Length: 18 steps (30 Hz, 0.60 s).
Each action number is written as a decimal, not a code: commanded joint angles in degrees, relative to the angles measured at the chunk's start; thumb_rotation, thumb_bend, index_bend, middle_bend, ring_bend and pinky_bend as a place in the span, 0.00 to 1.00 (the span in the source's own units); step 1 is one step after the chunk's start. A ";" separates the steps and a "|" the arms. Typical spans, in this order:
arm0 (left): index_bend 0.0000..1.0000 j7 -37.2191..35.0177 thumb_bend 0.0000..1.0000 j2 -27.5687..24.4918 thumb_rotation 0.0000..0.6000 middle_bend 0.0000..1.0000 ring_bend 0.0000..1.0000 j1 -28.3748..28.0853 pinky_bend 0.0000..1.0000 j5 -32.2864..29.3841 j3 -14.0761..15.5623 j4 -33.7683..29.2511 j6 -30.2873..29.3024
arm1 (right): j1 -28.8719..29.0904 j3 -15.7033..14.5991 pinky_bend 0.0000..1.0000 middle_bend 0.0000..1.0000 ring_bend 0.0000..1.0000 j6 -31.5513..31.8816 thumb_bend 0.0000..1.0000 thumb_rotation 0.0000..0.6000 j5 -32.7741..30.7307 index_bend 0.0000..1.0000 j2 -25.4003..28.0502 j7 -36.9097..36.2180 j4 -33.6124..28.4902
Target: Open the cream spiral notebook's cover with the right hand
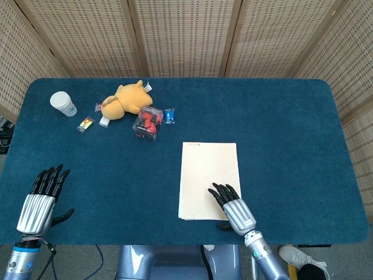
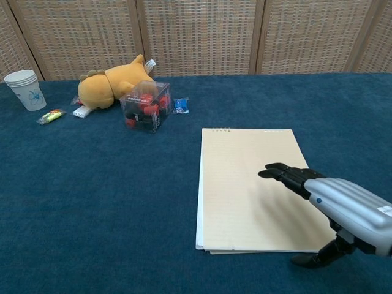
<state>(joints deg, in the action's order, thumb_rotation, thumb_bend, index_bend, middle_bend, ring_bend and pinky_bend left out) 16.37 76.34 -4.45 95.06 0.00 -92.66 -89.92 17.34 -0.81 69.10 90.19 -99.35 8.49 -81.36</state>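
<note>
The cream spiral notebook (image 1: 205, 169) (image 2: 245, 177) lies closed and flat on the blue table, its binding at the far edge. My right hand (image 1: 232, 207) (image 2: 334, 205) hovers over the notebook's near right part with straight, spread fingers pointing away from me and its thumb hanging below near the front edge. It holds nothing. My left hand (image 1: 39, 201) hovers open above the table's near left corner, far from the notebook, and shows only in the head view.
A yellow plush toy (image 1: 125, 99) (image 2: 113, 82), a clear box of red pieces (image 1: 148, 123) (image 2: 144, 105), small wrapped sweets (image 1: 169, 115) and a paper cup (image 1: 63, 104) (image 2: 24, 89) sit at the far left. Wicker screens stand behind the table.
</note>
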 commanded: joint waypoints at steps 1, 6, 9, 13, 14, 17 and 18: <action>0.00 -0.05 0.01 -0.02 1.00 0.00 0.00 0.00 0.06 0.03 0.02 0.01 0.00 | 0.22 0.25 0.00 0.00 0.00 -0.32 0.28 1.00 -0.48 0.00 -0.34 0.35 0.28; 0.00 -0.30 0.01 -0.09 1.00 0.00 0.00 0.03 0.06 -0.04 -0.03 0.00 -0.08 | 0.64 0.60 0.00 0.00 0.00 -1.12 0.29 1.00 -1.53 0.00 -0.97 0.81 0.84; 0.00 -0.30 0.01 -0.09 1.00 0.00 0.00 0.02 0.06 0.03 0.01 0.02 -0.05 | 0.86 0.78 0.00 0.00 0.00 -1.49 0.29 1.00 -2.02 0.00 -1.34 1.09 1.30; 0.00 -0.30 0.01 -0.14 1.00 0.00 0.00 0.01 0.06 -0.01 0.00 -0.06 0.00 | 1.20 1.23 0.00 0.00 0.00 -2.01 0.29 1.00 -2.87 0.00 -1.82 1.45 1.98; 0.00 -0.30 0.01 -0.16 1.00 0.00 0.00 0.01 0.06 -0.01 0.02 -0.07 0.01 | 1.23 1.30 0.00 0.00 0.00 -2.03 0.29 1.00 -3.00 0.00 -1.90 1.57 2.13; 0.00 -0.22 0.01 -0.15 1.00 0.00 0.00 -0.01 0.06 0.05 0.05 -0.07 0.06 | 1.36 1.56 0.00 0.00 0.00 -1.96 0.29 1.00 -3.28 0.00 -2.31 2.09 2.76; 0.00 -0.18 0.01 -0.13 1.00 0.00 0.00 0.00 0.06 0.09 0.10 -0.05 0.07 | 1.39 1.65 0.00 0.00 0.00 -1.92 0.29 1.00 -3.38 0.00 -2.45 2.16 2.94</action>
<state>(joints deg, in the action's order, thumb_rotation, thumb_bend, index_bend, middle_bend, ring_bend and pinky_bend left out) 16.20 76.22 -4.45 95.15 0.11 -92.71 -89.85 18.69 0.78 67.15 86.86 -101.74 10.59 -78.47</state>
